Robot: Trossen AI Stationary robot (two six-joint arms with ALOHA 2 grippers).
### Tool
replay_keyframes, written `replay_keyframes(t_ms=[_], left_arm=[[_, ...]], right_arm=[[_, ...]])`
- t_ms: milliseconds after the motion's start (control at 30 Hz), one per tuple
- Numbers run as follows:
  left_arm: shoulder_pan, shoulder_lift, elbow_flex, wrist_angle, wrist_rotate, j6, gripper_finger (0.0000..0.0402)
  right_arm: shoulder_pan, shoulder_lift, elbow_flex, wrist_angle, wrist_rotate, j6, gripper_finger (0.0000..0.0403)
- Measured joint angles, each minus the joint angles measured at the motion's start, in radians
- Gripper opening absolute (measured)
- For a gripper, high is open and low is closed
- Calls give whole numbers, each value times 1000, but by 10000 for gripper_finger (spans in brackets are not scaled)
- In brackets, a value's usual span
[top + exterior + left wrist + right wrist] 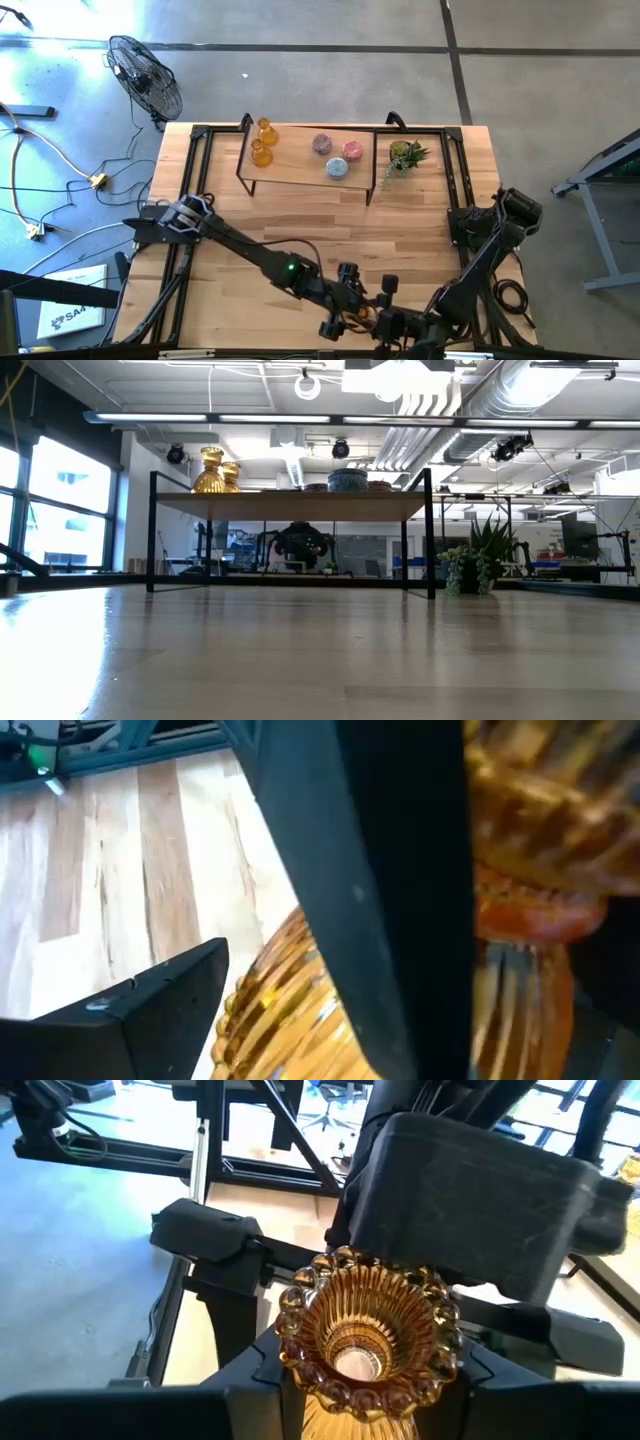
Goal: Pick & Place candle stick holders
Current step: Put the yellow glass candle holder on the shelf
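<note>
An amber ribbed candle stick holder (365, 1335) hangs over the table's near edge (363, 317), and my right gripper (365, 1415) is shut on it. My left gripper (365, 298) is open and close up against the same holder (290, 1010); its dark body (470, 1190) stands right behind the holder. Two more amber holders (262, 140), two pink ones (337, 147) and a light blue one (336, 167) stand on a small wooden shelf (300, 170) at the far side. Neither gripper shows in the low view. My right gripper pinches the amber holder's ribbed body just below the flared, beaded mouth (335, 1415), one finger (235, 1400) on each side. The holder is lifted clear of the table, its open mouth turned toward the wrist. Whether my left gripper's fingers (130, 1010) touch the holder, I cannot tell.
A spiky green potted plant (405, 155) stands on the table beside the shelf's right end. The shelf rests on thin black legs (430, 530) with open space under it. Bare wooden table (330, 225) lies between the shelf and the grippers.
</note>
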Motion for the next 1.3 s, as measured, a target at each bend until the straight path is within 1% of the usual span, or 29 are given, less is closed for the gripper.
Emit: replay_keyframes(t_ms=[500, 667, 800, 900, 1100, 1300], left_arm=[[-1, 3, -3, 36, 26, 13, 395], [0, 3, -3, 45, 87, 26, 391], [0, 3, -3, 45, 47, 26, 374], [0, 3, -3, 52, 46, 26, 356], [0, 3, -3, 92, 42, 37, 299], [0, 3, -3, 97, 43, 49, 294]], right_arm=[[1, 0, 1, -5, -7, 16, 118], [2, -1, 2, -4, -3, 25, 120], [2, -1, 2, -6, 10, 42, 129], [2, -1, 2, -17, 10, 49, 120], [0, -1, 2, -28, -3, 51, 120], [0, -1, 2, -28, -1, 50, 125]])
